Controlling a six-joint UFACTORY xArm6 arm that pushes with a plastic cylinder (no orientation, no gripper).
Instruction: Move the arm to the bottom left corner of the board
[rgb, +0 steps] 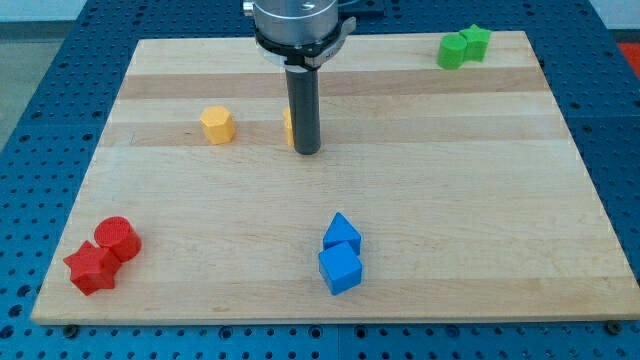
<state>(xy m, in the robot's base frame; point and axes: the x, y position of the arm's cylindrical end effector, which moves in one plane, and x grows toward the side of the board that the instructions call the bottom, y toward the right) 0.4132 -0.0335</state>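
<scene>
My tip (307, 151) rests on the wooden board (450, 200) in the upper middle of the view. A yellow block (289, 127) is mostly hidden right behind the rod, on its left side. A yellow hexagonal block (217, 125) lies further to the left. A red cylinder (118, 238) and a red star-shaped block (91, 269) sit touching near the board's bottom left corner, far from my tip.
A blue triangular block (342, 234) and a blue cube (340, 269) sit together at the bottom middle. Two green blocks (463, 46) sit together at the top right. The board lies on a blue perforated table (30, 80).
</scene>
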